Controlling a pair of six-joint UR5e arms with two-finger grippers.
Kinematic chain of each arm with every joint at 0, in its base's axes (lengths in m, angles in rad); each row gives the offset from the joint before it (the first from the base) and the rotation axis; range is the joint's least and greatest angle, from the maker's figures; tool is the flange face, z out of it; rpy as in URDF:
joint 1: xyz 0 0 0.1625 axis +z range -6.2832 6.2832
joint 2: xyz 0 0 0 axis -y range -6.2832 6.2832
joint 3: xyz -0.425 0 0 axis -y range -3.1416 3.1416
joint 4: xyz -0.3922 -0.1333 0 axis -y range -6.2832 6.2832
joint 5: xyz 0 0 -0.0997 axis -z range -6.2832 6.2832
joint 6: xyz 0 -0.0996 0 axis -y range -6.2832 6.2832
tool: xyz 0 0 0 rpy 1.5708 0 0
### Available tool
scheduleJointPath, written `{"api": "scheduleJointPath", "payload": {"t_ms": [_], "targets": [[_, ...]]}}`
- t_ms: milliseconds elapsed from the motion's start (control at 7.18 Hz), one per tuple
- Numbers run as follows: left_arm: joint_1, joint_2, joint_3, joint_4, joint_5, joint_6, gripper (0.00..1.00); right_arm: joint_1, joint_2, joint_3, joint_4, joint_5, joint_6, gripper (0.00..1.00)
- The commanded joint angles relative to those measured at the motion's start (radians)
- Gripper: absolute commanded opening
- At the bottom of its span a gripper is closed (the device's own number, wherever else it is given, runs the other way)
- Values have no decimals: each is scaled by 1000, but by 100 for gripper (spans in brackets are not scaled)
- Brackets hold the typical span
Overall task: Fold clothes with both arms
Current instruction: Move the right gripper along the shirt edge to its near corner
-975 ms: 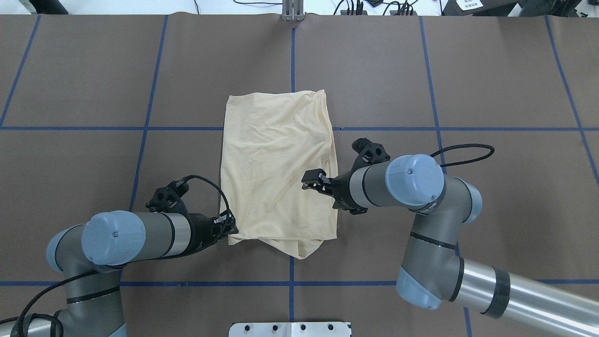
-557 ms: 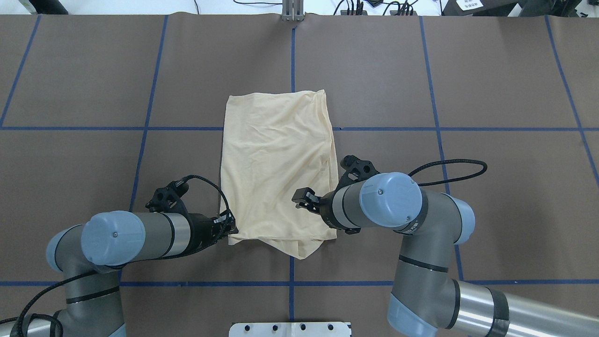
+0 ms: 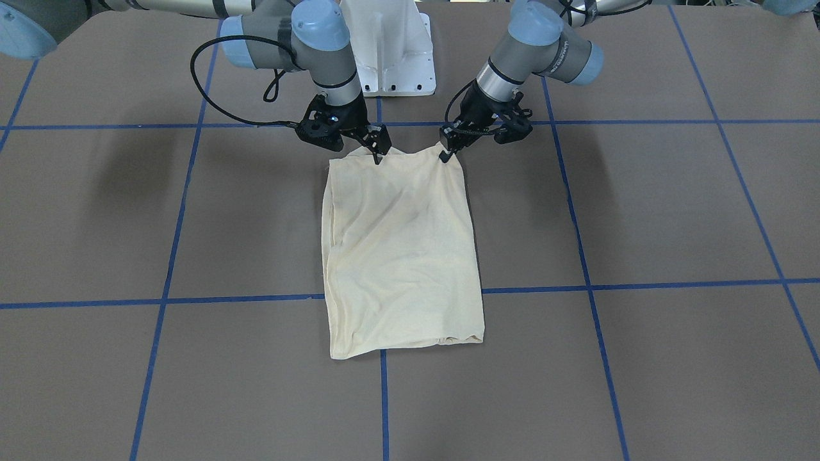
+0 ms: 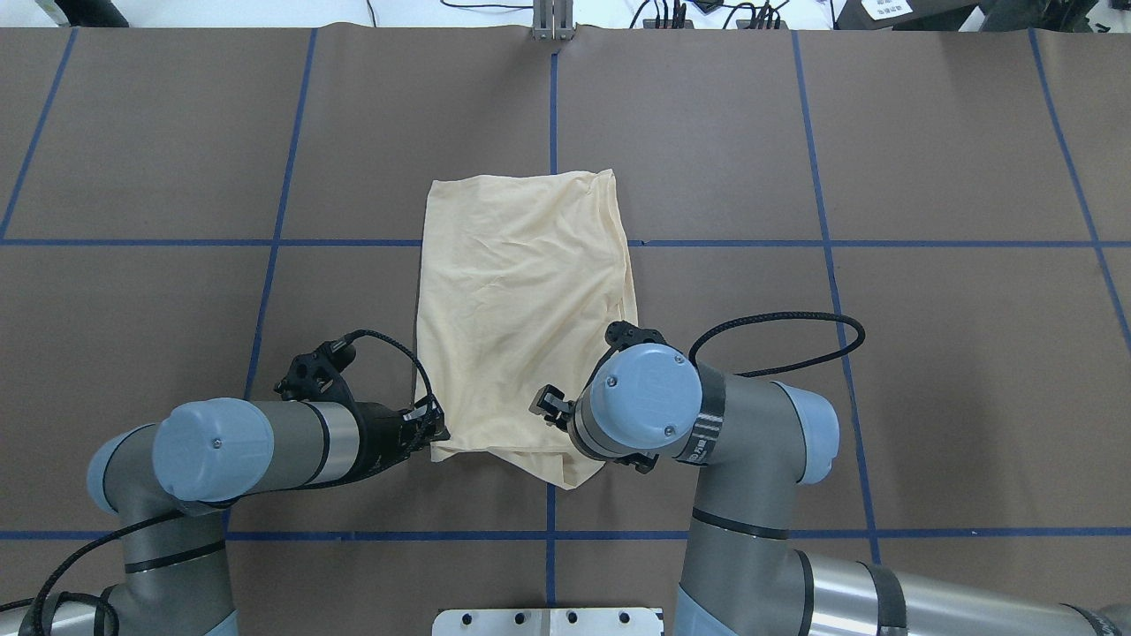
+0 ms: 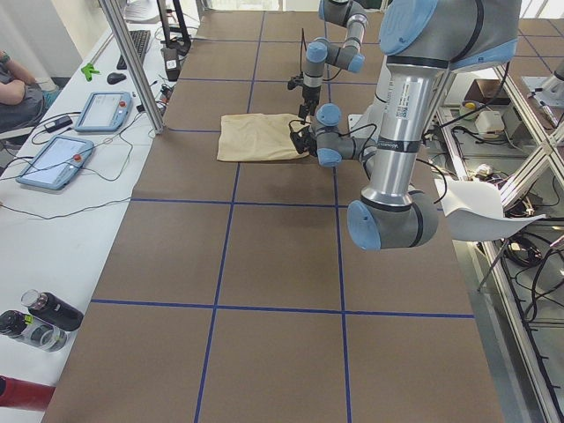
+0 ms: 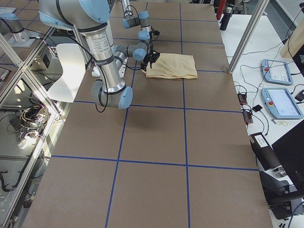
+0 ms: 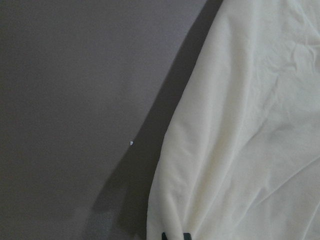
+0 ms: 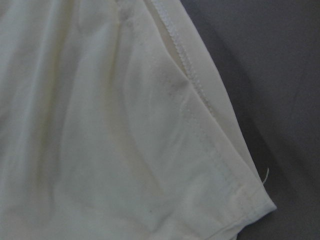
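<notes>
The pale cream-yellow shirt (image 4: 521, 318) lies folded into a tall rectangle at the table's middle, also seen from the front (image 3: 400, 256); its print is hidden. My left gripper (image 4: 435, 430) sits at the shirt's near left corner, shut on the cloth edge; its fingertips (image 7: 175, 236) show close together on the fabric. My right gripper (image 4: 546, 406) hovers low over the shirt's near right part, largely hidden under its own wrist, and looks open (image 3: 378, 150). The right wrist view shows only the shirt's hemmed corner (image 8: 210, 150), no fingers.
The brown table cover (image 4: 884, 132) has blue tape lines (image 4: 177, 242). The white pedestal base (image 3: 387, 57) stands at the robot's side. Beyond the table's far side are an aluminium post (image 5: 132, 66), tablets (image 5: 101, 110) and bottles (image 5: 44, 313).
My right arm has swung back toward the robot, carrying its gripper from the shirt's right edge toward the near right corner. The left arm and the shirt have not moved.
</notes>
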Motion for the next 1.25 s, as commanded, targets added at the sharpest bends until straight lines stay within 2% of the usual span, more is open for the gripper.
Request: {"api": "scheduleJointPath", "payload": {"t_ms": [0,1114], "targets": [[0,1,0,-2,1,0,0,-4,40,-68,-12,0,-1,100],[0,5,3,-3,3,0,0,-8,37,-84,-31,9,-3,100]]}}
